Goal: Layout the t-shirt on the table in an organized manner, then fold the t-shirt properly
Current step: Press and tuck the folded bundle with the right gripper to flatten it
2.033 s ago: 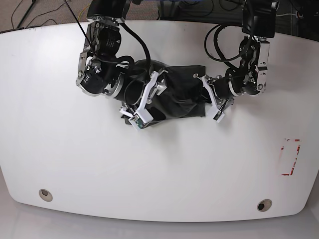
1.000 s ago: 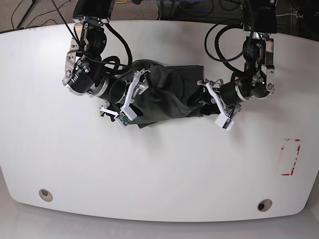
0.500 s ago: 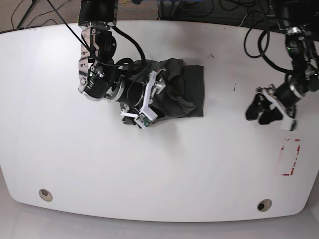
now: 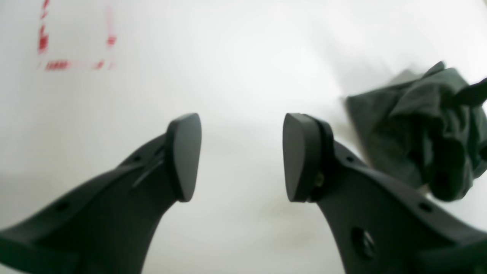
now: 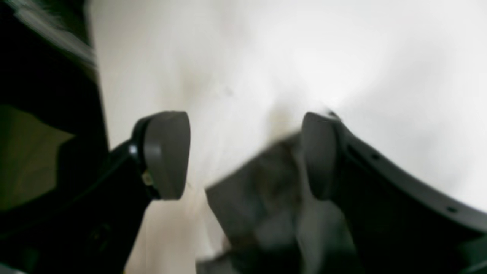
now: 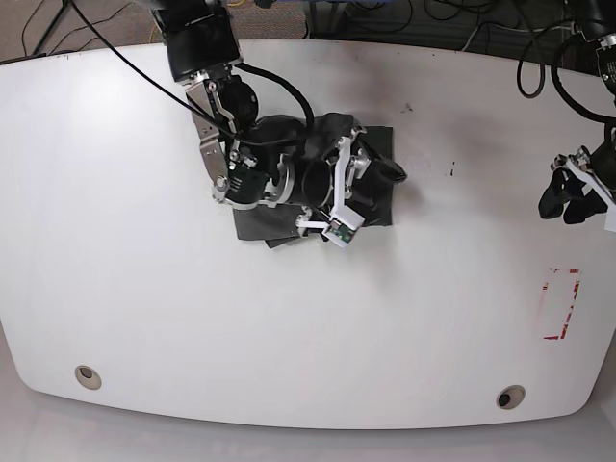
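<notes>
Near the table's (image 6: 115, 289) far edge, the t-shirt (image 6: 375, 197) lay bunched and creased, dark grey. Above it hung the right gripper (image 5: 243, 156), spread and empty; the left gripper (image 4: 241, 156) gaped empty near the right edge.

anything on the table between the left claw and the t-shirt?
Base view shows only bare white table between the left claw and the t-shirt, apart from a few small dark specks.
</notes>
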`<action>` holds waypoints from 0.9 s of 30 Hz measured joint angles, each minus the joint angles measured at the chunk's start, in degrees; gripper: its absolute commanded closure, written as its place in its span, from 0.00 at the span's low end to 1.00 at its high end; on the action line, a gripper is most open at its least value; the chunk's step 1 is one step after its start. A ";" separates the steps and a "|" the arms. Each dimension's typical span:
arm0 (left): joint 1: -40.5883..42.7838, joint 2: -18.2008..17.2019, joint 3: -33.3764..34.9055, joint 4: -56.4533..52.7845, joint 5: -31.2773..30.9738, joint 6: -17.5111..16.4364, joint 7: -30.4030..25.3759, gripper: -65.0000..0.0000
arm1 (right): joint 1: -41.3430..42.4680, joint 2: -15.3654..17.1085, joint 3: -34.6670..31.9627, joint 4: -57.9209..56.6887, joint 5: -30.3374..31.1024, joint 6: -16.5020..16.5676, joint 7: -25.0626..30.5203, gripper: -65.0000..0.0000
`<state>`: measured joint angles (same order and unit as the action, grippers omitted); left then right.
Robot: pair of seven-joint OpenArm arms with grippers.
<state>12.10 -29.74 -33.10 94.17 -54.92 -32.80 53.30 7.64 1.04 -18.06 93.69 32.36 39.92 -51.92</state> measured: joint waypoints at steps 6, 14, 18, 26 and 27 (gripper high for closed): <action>1.57 0.13 -0.70 0.00 0.04 0.00 0.13 0.51 | 2.12 0.74 -3.28 -3.76 -3.30 -0.07 4.09 0.34; 3.52 0.42 -0.59 0.07 0.04 -0.98 -0.04 0.51 | 2.34 0.92 -5.53 -5.18 -14.56 0.15 10.23 0.34; 3.65 0.66 -0.59 0.07 0.22 -4.72 0.26 0.51 | 2.36 0.92 -5.44 -5.57 -18.82 -0.07 11.45 0.34; 3.96 2.01 -0.44 0.07 0.31 -6.93 -0.02 0.51 | 2.03 1.16 -3.15 -5.88 -23.69 0.15 14.86 0.34; 3.98 2.01 -0.44 0.07 0.44 -6.93 0.11 0.51 | 2.08 1.20 -2.60 -6.29 -24.04 0.15 15.23 0.34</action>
<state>16.08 -27.73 -33.54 94.24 -54.48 -39.72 53.41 9.72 2.24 -20.67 87.39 8.32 40.07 -36.69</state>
